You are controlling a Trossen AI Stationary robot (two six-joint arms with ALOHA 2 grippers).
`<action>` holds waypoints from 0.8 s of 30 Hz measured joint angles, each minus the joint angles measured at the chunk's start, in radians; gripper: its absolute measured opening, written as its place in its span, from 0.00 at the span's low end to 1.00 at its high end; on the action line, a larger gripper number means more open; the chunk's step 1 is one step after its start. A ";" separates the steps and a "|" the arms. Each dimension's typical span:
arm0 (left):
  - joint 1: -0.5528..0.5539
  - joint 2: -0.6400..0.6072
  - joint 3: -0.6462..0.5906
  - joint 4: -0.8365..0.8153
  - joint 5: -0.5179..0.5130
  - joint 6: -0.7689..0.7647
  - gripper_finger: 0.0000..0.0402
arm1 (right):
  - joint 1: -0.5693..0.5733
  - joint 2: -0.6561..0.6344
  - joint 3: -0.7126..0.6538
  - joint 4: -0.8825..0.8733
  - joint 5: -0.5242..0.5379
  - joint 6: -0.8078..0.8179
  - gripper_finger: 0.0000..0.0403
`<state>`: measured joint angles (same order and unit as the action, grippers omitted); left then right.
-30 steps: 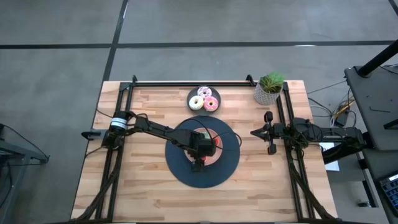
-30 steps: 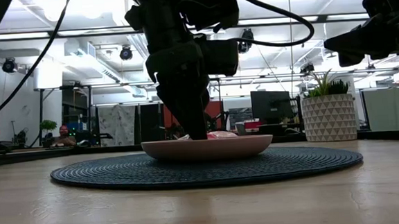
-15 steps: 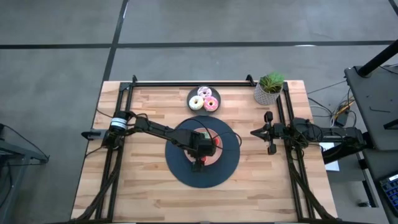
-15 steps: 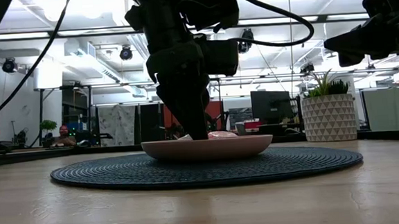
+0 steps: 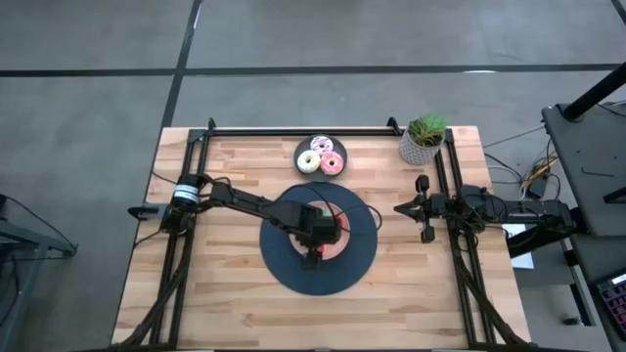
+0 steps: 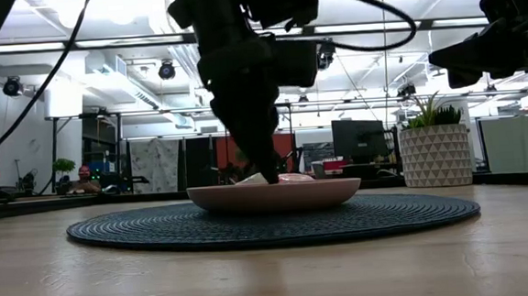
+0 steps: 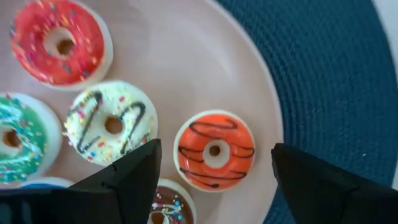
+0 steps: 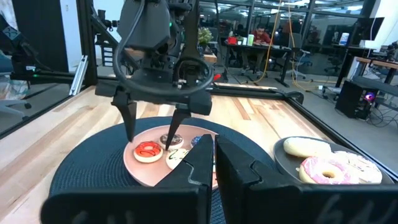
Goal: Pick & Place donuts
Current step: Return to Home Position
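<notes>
Several tiny donuts lie flat on the round pink plate (image 7: 205,74) (image 5: 338,245): a red one (image 7: 60,42), a white one with dark drizzle (image 7: 112,124), a green one (image 7: 15,140), a brown one (image 7: 165,208) and an orange one with dark drizzle (image 7: 214,152). My left gripper (image 7: 215,148) (image 8: 150,142) hangs open over the plate, pointing down. Its fingers stand on either side of the orange donut without touching it. The cream (image 5: 309,162), pink (image 5: 333,163) and sprinkled (image 5: 320,146) donuts lie on the dark grey plate (image 8: 283,163). My right gripper (image 5: 401,207) waits shut near the table's right side.
The pink plate sits on a round dark blue mat (image 5: 293,269) at the table's middle. The dark grey plate is near the far edge, and a potted plant (image 5: 423,142) stands at the far right corner. Black rails run along the left, right and far edges.
My left gripper has risen a little above the pink plate; the donuts have not moved.
</notes>
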<state>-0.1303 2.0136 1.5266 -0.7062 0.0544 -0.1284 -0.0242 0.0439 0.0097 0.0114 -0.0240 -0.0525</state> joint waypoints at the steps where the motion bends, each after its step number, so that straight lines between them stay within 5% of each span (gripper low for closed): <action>1: 0.000 0.000 0.007 -0.001 0.000 0.000 0.68 | 0.000 0.000 0.000 0.000 0.000 0.000 0.02; 18: 0.004 -0.019 0.055 -0.027 0.000 0.001 0.68 | 0.000 0.000 0.000 0.000 0.000 0.000 0.02; 24: 0.013 -0.075 0.027 -0.004 -0.003 -0.002 0.59 | 0.000 0.000 0.000 0.000 0.000 0.000 0.02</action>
<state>-0.1173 1.9384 1.5531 -0.7098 0.0517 -0.1304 -0.0242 0.0440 0.0097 0.0113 -0.0242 -0.0525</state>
